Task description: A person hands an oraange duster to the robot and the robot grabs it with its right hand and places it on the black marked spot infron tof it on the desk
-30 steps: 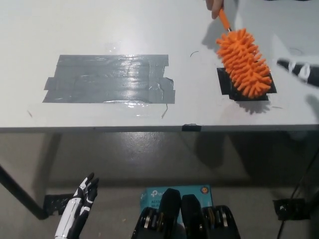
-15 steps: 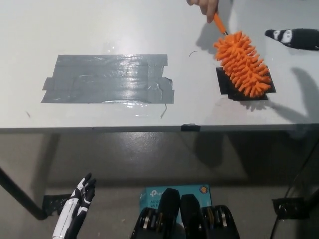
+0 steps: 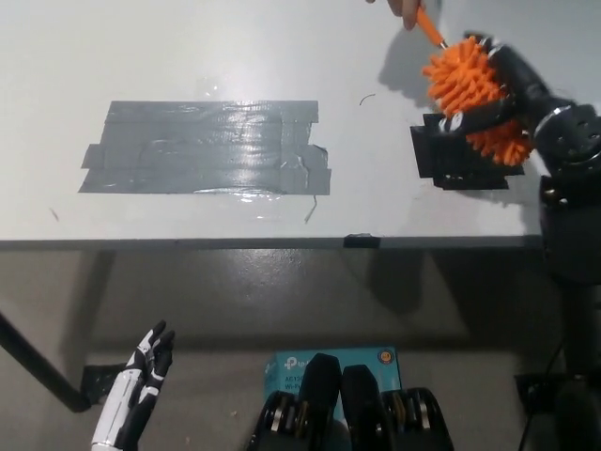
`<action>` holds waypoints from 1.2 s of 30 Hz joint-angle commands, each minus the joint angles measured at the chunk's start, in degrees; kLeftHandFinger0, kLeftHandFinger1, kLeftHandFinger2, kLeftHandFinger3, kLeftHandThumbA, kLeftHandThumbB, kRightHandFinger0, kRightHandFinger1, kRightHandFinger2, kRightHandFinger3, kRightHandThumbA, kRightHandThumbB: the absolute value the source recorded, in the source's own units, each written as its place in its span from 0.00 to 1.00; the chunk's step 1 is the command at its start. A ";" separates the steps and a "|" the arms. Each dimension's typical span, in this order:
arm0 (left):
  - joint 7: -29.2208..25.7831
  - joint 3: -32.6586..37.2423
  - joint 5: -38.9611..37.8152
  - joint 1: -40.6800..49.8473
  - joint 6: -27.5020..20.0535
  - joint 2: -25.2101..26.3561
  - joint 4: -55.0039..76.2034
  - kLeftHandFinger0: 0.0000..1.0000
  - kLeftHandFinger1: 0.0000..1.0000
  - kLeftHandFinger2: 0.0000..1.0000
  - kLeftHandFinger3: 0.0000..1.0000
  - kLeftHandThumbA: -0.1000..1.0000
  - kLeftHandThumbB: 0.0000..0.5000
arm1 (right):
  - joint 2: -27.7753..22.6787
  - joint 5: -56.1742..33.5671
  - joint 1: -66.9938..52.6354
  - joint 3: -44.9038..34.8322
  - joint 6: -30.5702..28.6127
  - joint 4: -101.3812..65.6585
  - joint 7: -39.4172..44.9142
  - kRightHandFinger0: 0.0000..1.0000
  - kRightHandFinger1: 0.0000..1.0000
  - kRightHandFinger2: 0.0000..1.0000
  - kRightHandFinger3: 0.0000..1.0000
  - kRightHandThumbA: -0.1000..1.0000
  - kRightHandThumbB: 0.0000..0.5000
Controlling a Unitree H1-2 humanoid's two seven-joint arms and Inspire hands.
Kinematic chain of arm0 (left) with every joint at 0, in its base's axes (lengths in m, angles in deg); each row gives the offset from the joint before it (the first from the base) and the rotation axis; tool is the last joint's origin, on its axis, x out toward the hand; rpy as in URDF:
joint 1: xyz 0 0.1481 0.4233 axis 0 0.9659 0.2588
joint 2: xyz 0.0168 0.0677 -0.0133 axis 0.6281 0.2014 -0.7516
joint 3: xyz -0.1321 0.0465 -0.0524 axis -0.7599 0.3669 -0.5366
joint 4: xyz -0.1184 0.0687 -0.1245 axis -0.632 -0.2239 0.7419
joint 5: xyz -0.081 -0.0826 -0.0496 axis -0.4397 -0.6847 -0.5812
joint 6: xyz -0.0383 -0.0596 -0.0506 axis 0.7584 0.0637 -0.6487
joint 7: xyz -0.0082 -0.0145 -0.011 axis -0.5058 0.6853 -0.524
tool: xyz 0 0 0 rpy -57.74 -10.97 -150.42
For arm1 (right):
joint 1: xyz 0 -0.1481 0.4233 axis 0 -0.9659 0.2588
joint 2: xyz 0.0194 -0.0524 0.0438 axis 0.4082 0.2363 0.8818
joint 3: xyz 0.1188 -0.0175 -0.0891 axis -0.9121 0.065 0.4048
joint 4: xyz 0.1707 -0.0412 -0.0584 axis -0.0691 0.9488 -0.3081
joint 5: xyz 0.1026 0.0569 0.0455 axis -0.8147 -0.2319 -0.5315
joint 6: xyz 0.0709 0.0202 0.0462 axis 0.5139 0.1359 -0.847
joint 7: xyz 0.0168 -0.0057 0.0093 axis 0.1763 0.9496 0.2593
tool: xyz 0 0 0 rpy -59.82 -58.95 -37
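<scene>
The orange duster [image 3: 465, 89] hangs over the black marked spot [image 3: 460, 160] at the desk's right side. A person's hand [image 3: 406, 9] at the top edge holds its thin orange handle. My black right hand [image 3: 502, 89] has come in from the right and rests open against the fluffy head, covering its middle. My white left hand [image 3: 136, 390] rests low at the lower left, below the desk, with fingers apart and nothing in it.
A wide patch of grey tape [image 3: 207, 147] covers the desk's middle. The desk's front edge [image 3: 282, 241] runs across the picture. A teal box [image 3: 282, 368] lies on the floor below. A dark desk leg [image 3: 38, 371] slants at the lower left.
My right hand has swung in from the far right and now rests open against the duster's head. The person has lifted the duster slightly up and back. The left hand stays low.
</scene>
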 commanded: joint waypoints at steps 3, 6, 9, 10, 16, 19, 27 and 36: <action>0.83 -0.55 -0.35 -0.25 -1.52 1.43 2.58 1.00 1.00 1.00 1.00 0.90 0.49 | 0.66 -1.35 5.54 0.87 0.01 6.72 1.72 1.00 1.00 1.00 1.00 0.97 0.72; 0.65 -0.70 -0.14 -0.28 -1.29 1.50 3.12 1.00 1.00 1.00 1.00 0.90 0.49 | -0.38 -0.52 6.07 2.72 0.01 9.78 2.09 1.00 1.00 1.00 1.00 0.98 0.71; 0.80 -0.81 -0.42 -0.41 -2.00 1.60 2.99 1.00 1.00 1.00 1.00 0.89 0.46 | -1.63 0.64 6.35 5.66 0.01 12.45 1.42 1.00 1.00 1.00 1.00 1.00 0.74; 0.93 -0.81 -0.64 -0.38 -2.21 1.58 2.99 1.00 1.00 1.00 1.00 0.89 0.45 | -1.97 0.64 6.42 6.29 0.01 13.47 0.99 1.00 1.00 1.00 1.00 0.99 0.72; 1.48 -1.03 -1.55 2.03 -2.93 1.63 3.46 1.00 1.00 1.00 1.00 0.87 0.45 | -2.03 3.98 2.86 9.42 0.01 13.51 -7.30 0.01 0.19 0.45 1.00 0.00 0.42; 1.32 -1.12 -1.21 1.10 -3.31 1.55 2.94 1.00 1.00 1.00 1.00 0.88 0.44 | -2.97 3.99 3.08 12.25 0.01 14.13 -11.69 0.00 0.19 0.42 1.00 0.00 0.29; 1.72 -0.75 -1.51 0.35 -2.58 1.33 2.98 1.00 1.00 1.00 1.00 0.89 0.44 | -4.25 -0.46 2.51 12.56 -1.70 12.28 -16.75 0.00 0.29 0.58 0.52 0.00 0.28; 2.06 -0.94 -1.86 0.48 -3.55 1.33 2.08 1.00 1.00 1.00 1.00 0.90 0.46 | -2.94 -5.11 -0.15 8.49 -4.86 3.95 -25.06 0.00 0.43 0.82 0.80 0.00 0.38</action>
